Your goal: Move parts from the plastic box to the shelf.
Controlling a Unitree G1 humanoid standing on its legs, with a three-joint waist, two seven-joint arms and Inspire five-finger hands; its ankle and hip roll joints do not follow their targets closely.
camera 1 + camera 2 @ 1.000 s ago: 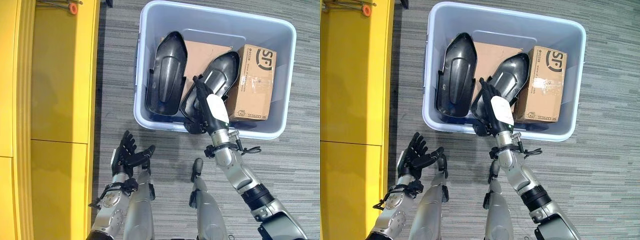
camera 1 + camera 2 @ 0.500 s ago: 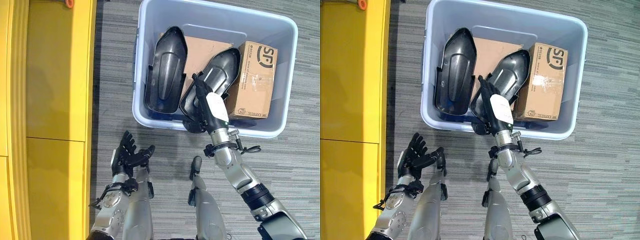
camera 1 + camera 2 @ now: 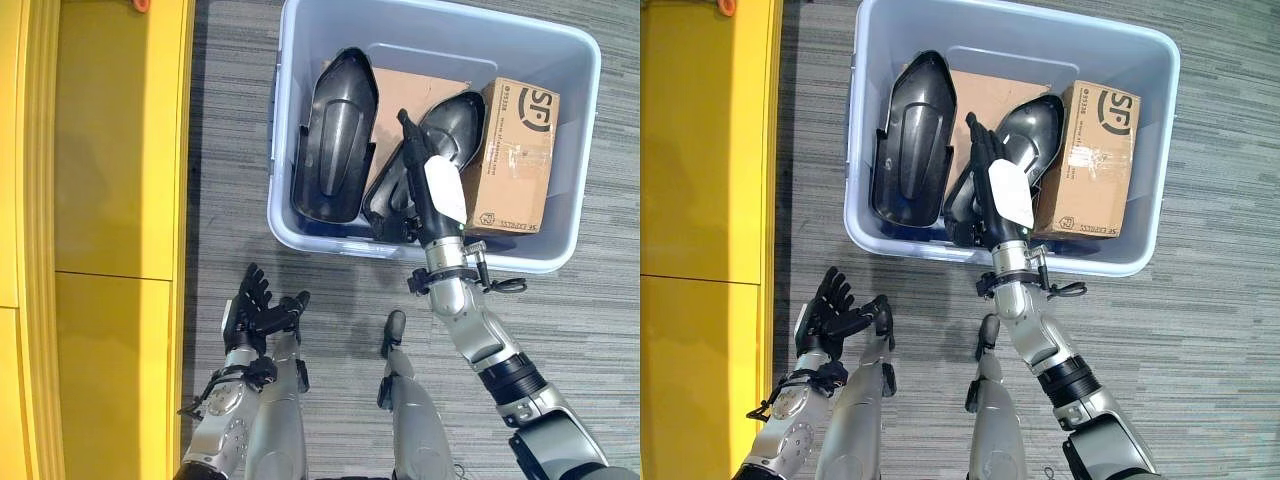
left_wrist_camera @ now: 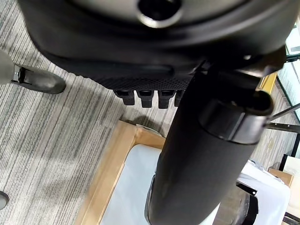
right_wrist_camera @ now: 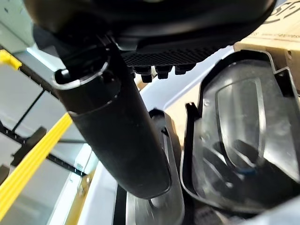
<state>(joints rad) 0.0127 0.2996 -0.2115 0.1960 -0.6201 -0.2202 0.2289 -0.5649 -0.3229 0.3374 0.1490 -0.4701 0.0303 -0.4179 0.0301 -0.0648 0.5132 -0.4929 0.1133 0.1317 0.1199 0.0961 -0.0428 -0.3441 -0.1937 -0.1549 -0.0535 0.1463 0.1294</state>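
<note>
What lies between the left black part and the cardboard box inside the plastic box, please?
The second black part lies between the left black part and the cardboard box, with the right hand over it, as the left eye view shows.

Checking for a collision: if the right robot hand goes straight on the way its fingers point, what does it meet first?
Probably the right-hand black moulded plastic part in the pale blue plastic box; the right robot hand with straight fingers hangs right over it, though depth is unclear.

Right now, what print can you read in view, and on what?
Cardboard box: a big dark brand logo, left unquoted; the smaller print lines are too small to read.
Black parts and plastic box: no print visible.
</note>
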